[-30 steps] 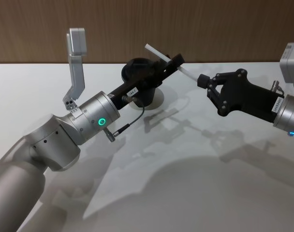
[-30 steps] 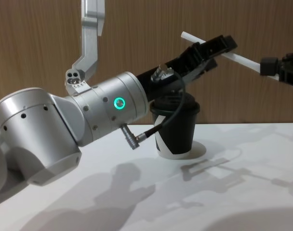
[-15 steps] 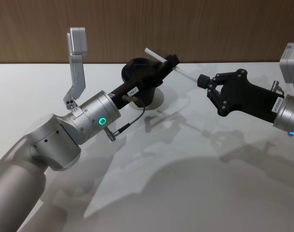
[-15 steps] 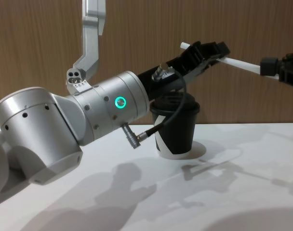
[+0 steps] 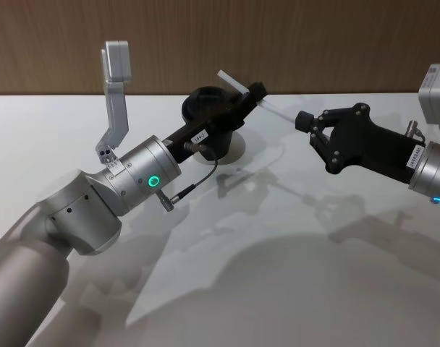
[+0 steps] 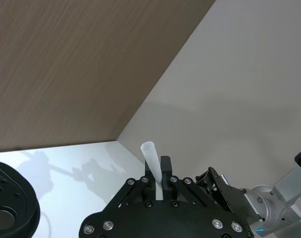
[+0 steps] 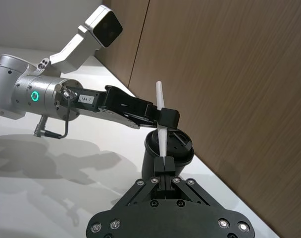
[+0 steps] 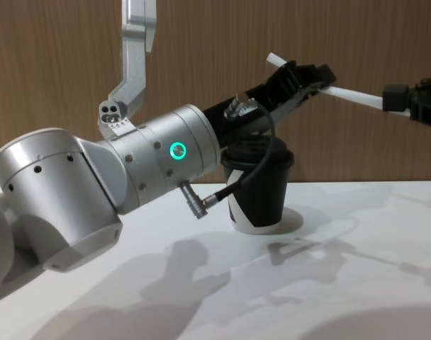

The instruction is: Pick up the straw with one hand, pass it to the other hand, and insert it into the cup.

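Note:
The white straw (image 5: 278, 110) hangs slanted in the air above the table, held at both ends. My left gripper (image 5: 253, 92), on its silver wrist with the green ring, is closed around the straw near its far end, just over the black cup (image 5: 205, 101). In the left wrist view the straw (image 6: 150, 159) sits pinched between the fingers. My black right gripper (image 5: 302, 120) is shut on the straw's other end. From the chest view the straw (image 8: 351, 93) bridges both grippers, above and right of the cup (image 8: 261, 193), which stands upright with its lid on.
The white table (image 5: 278, 253) runs back to a wooden wall. The left wrist's camera bracket (image 5: 115, 87) stands up beside the cup. A thin black cable (image 8: 244, 183) loops from the left wrist in front of the cup.
The left gripper has drawn slightly back along the straw toward its far end and closed in. The straw and the right gripper have stayed put.

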